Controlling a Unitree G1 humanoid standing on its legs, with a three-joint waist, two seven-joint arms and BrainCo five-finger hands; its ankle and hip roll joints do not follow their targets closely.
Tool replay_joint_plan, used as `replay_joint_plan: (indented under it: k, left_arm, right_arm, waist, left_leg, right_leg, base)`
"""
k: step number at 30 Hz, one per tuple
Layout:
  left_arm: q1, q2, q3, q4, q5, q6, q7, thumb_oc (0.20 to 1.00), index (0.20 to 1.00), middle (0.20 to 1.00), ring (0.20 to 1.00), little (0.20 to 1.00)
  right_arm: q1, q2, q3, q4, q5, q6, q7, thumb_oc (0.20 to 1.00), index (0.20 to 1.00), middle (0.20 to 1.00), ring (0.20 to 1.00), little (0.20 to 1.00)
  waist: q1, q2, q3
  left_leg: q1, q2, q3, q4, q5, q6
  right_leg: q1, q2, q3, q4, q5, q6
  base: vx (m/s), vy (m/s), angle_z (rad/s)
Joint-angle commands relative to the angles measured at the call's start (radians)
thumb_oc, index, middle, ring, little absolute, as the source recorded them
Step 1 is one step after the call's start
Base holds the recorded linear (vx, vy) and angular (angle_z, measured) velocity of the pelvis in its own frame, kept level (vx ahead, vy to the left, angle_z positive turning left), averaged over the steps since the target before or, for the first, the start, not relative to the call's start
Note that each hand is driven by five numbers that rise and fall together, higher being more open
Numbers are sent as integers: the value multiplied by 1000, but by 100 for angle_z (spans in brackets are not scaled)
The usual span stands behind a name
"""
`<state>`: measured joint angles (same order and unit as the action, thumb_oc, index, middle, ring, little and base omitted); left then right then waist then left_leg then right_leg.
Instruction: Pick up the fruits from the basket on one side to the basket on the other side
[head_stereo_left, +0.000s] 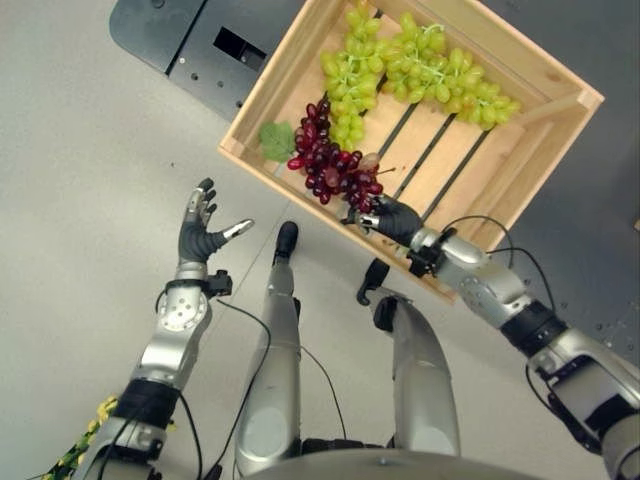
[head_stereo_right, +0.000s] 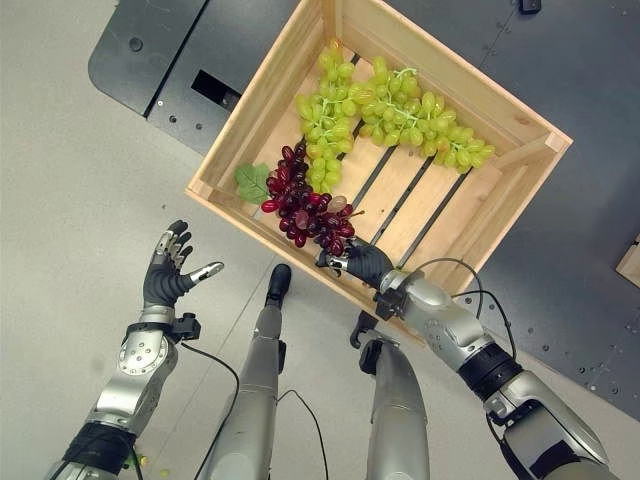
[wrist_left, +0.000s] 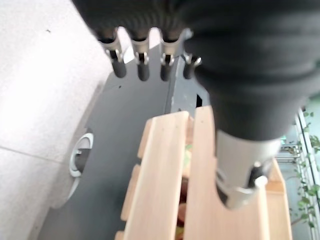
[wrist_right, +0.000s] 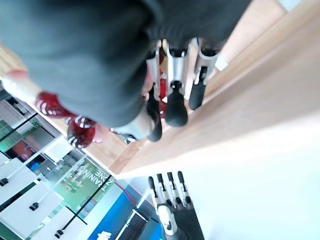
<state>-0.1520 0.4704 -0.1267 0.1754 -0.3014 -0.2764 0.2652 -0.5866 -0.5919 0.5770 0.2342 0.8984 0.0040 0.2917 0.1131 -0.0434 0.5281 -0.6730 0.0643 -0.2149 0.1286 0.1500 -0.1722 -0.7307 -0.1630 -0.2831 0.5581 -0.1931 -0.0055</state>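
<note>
A wooden crate stands on a dark floor plate and holds two green grape bunches. A red grape bunch lies at its near side. My right hand is at the crate's near rim, its fingers curled on the bunch's near end; red grapes show past it in the right wrist view. My left hand hovers open over the pale floor left of the crate, holding nothing, its fingers straight.
A green leaf lies in the crate's near left corner. The dark floor plate has a rectangular hole beside the crate. Pale floor spreads to the left. Something yellow-green lies at the lower left.
</note>
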Motion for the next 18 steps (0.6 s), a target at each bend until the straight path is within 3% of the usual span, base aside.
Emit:
replay_joint_plan:
  k: [1, 4, 5, 7, 8, 10, 13, 14, 18]
  left_arm:
    - [43, 4, 43, -52, -23, -43, 11, 1000, 1000, 1000, 1000, 1000]
    - [41, 15, 43, -53, -20, -45, 11, 1000, 1000, 1000, 1000, 1000]
    - [42, 17, 43, -54, -19, -46, 13, 1000, 1000, 1000, 1000, 1000]
    - [45, 31, 42, -62, -17, -48, 17, 1000, 1000, 1000, 1000, 1000]
    - [56, 47, 42, -76, -5, -47, 18, 1000, 1000, 1000, 1000, 1000]
    - [63, 54, 44, -79, 3, -49, 22, 1000, 1000, 1000, 1000, 1000]
    - [77, 82, 68, -79, 35, -45, 44, 1000, 1000, 1000, 1000, 1000]
    - [88, 83, 84, -100, 54, -50, 57, 1000, 1000, 1000, 1000, 1000]
    - [92, 80, 111, -107, 67, -49, 69, 1000, 1000, 1000, 1000, 1000]
  right_arm:
    - [-33, 33, 16, -98, 57, -61, 27, 200, 200, 200, 200, 200]
    - [-50, -1, 25, -96, 18, -65, 19, 200, 200, 200, 200, 200]
    - [-55, -10, 25, -94, 14, -67, 15, 1000, 1000, 1000, 1000, 1000]
    - [-95, -71, 22, -79, -74, -93, -17, 1000, 1000, 1000, 1000, 1000]
    - [-163, -170, 29, -92, -218, -111, -53, 1000, 1000, 1000, 1000, 1000]
    - [-193, -213, 32, -84, -282, -119, -81, 1000, 1000, 1000, 1000, 1000]
    - [-323, -376, 41, -94, -623, -129, -186, 1000, 1000, 1000, 1000, 1000]
    - [-336, -386, 2, -97, -741, -131, -245, 1000, 1000, 1000, 1000, 1000]
    - [-351, -378, -67, -91, -910, -97, -307, 1000, 1000, 1000, 1000, 1000]
  waist:
    - [-20, -45, -8]
    - [-22, -50, -8]
    - [-22, -51, -8]
    - [-22, -53, -8]
    - [-23, -58, -8]
    - [-23, -61, -8]
    - [-32, -72, -8]
    - [-38, -76, -8]
    - [-43, -80, -8]
  left_leg:
    - [101, -41, 54, -12, -70, 64]
    - [108, -39, 58, -12, -72, 65]
    - [109, -39, 60, -12, -73, 65]
    - [111, -37, 62, -11, -73, 64]
    - [114, -35, 64, -12, -74, 63]
    - [116, -35, 66, -12, -74, 63]
    - [117, -33, 70, -8, -75, 64]
    - [125, -33, 73, -5, -85, 66]
    - [125, -32, 77, -6, -84, 69]
  right_leg:
    - [73, -10, 41, -189, 130, 128]
    - [79, -8, 47, -194, 133, 129]
    - [80, -9, 47, -194, 133, 129]
    - [81, -9, 48, -195, 135, 131]
    - [84, -9, 49, -197, 134, 131]
    - [85, -9, 48, -198, 134, 132]
    - [87, -8, 50, -204, 141, 134]
    - [93, -6, 53, -204, 135, 135]
    - [91, -4, 55, -211, 143, 135]
  base:
    - [-10, 24, -3]
    - [-7, 11, -4]
    - [-7, 12, -5]
    - [-9, 10, -6]
    - [-8, 4, -7]
    - [-7, 1, -8]
    - [-2, 1, -2]
    - [-18, 18, -4]
    - [-2, 2, -1]
